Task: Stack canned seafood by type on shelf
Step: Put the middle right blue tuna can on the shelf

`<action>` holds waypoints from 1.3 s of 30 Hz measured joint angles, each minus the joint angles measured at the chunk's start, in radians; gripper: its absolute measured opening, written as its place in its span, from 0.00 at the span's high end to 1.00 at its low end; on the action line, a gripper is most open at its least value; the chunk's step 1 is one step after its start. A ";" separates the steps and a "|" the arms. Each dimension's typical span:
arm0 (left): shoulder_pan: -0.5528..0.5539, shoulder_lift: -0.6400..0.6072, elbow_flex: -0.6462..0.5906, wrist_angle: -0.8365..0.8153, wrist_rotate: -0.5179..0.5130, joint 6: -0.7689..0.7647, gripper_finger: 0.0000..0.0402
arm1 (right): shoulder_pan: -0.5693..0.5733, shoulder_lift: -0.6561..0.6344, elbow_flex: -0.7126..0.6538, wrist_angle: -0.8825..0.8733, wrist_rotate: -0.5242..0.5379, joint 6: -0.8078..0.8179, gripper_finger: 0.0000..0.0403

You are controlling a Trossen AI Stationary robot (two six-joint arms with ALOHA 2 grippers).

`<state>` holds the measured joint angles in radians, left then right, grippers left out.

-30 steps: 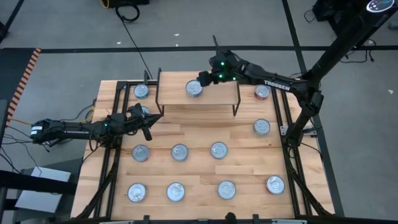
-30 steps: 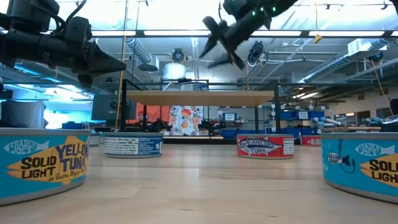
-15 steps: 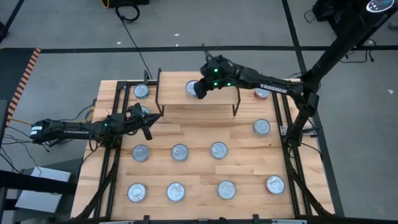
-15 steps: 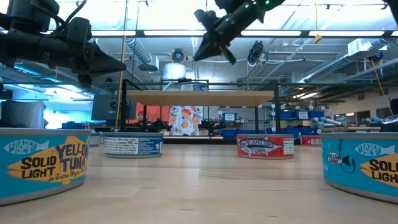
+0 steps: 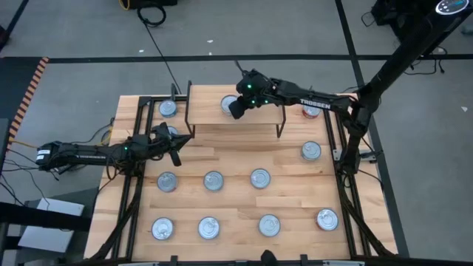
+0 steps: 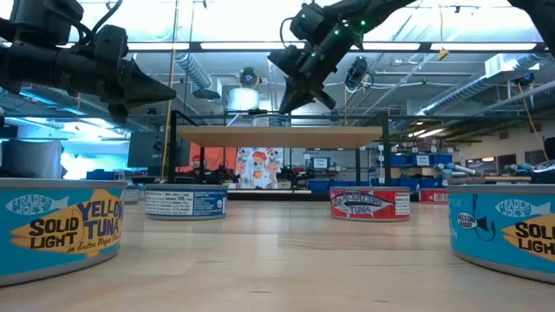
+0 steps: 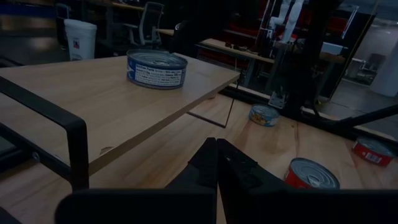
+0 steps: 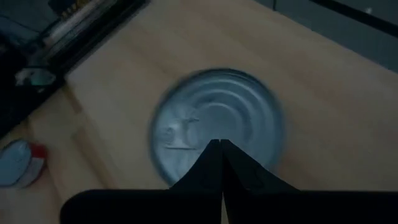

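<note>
One tin of canned seafood [image 5: 226,102] [image 7: 157,68] stands on the shelf [image 5: 259,120] [image 6: 277,136], a wooden plank on black legs at the table's far side. My right gripper [image 5: 236,111] [image 6: 284,106] is shut and slants down just over that tin's silver top [image 8: 211,118]. Several more tins lie on the table, such as a red one [image 6: 370,204] and a blue one [image 6: 61,230]. My left gripper [image 5: 181,139] [image 7: 216,142] waits shut and level by the shelf's left end, holding nothing. My right gripper points its shut fingertips [image 8: 219,149] slanting down at the top of the tin on the shelf, near its middle. Whether the tips touch the lid, I cannot tell. The tin stands flat on the plank.
Two rows of tins [image 5: 213,179] [image 5: 269,224] fill the table's near half. More tins sit at the far left [image 5: 168,108] and along the right edge [image 5: 311,151]. Black frame rails run along both table sides.
My right gripper has shut with nothing between its fingers. It has come down and a little toward the table's left, rolling and tipping further downward, until its tips stand over the tin on the shelf. The tin has not moved.
</note>
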<state>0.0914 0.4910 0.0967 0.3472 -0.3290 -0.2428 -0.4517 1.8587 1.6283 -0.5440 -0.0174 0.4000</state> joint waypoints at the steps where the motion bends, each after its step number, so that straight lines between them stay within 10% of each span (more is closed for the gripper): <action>1: 0.000 0.000 0.000 0.000 0.000 0.000 0.98 | -0.006 0.000 0.000 -0.003 0.000 0.000 0.99; 24: 0.000 0.000 0.000 -0.001 0.000 -0.020 0.98 | -0.162 -0.124 0.045 -0.353 0.187 -0.097 0.99; 31: 0.000 0.000 0.000 -0.001 0.000 -0.024 0.98 | -0.200 -0.169 0.056 -0.253 -0.142 -0.180 0.98; 39: 0.000 0.000 0.000 -0.001 0.000 -0.024 0.98 | -0.122 -0.131 0.044 -0.218 -0.192 -0.263 0.98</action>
<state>0.0910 0.4908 0.0967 0.3458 -0.3290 -0.2668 -0.5733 1.7278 1.6719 -0.7619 -0.2091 0.1372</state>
